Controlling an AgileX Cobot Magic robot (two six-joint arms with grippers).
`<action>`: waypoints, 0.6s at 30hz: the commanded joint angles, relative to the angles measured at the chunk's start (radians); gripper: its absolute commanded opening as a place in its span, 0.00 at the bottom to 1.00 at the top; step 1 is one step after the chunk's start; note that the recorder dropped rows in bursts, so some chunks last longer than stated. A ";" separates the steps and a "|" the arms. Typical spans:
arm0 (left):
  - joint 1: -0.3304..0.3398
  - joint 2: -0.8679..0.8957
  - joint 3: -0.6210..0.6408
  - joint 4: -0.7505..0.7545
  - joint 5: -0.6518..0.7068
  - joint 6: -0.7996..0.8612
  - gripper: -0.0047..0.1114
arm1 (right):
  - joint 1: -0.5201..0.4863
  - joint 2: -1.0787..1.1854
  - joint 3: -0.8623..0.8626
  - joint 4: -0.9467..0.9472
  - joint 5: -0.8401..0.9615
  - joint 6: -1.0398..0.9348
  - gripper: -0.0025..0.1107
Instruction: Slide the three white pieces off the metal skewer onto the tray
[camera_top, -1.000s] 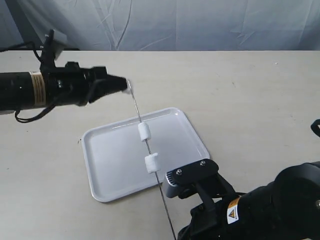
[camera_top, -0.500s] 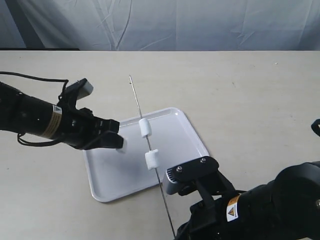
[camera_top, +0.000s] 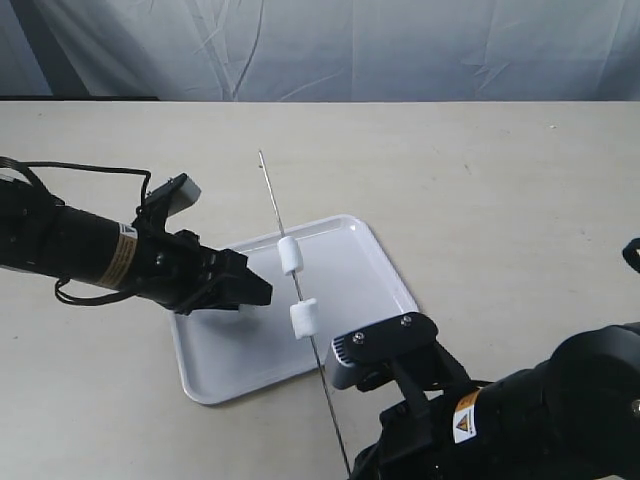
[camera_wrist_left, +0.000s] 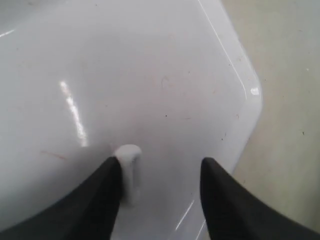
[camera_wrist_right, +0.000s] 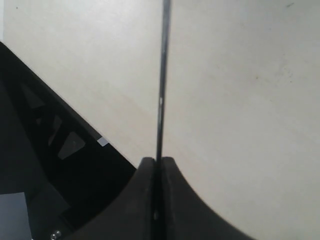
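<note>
- Exterior view: a beige table (camera_top: 500, 180) runs back to a creased grey cloth (camera_top: 400, 50) hung behind it. The tray (camera_top: 365, 262) lies near the middle, askew to the table edge, with bare table all round it, most of it on the far side and to the right
- Same view: the skewer (camera_top: 272, 200) slants across the tray's right half. Its free tip is out past the far rim and its lower end runs into the right arm at the bottom edge. Two white pieces (camera_top: 289, 256) sit threaded on it above the tray, with a gap between them
- Same view: the left gripper (camera_top: 255, 292) reaches in low from the left over the tray's left half, near the skewer but apart from it
- Left wrist view: the glossy tray floor (camera_wrist_left: 165, 75) fills most of the picture, with a rounded corner and bare table beyond the rim. The left gripper (camera_wrist_left: 160, 172) has its jaws apart and clamps nothing. One white piece (camera_wrist_left: 129, 162) lies on the tray floor against the inner face of one finger, with open room across to the other
- Right wrist view: the right gripper (camera_wrist_right: 157, 161) is clenched on the skewer (camera_wrist_right: 162, 75), which runs straight out over bare table. A dark frame (camera_wrist_right: 40, 150) stands off to one side
</note>
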 joint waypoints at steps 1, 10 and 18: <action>-0.011 0.001 0.000 -0.018 -0.017 0.012 0.49 | 0.002 -0.006 0.003 -0.001 -0.006 -0.008 0.02; -0.007 -0.023 0.000 -0.019 -0.006 0.002 0.53 | 0.002 -0.006 0.003 -0.001 -0.004 -0.008 0.02; 0.175 -0.165 0.000 -0.069 -0.467 0.010 0.53 | 0.002 -0.006 0.003 -0.003 -0.033 -0.013 0.02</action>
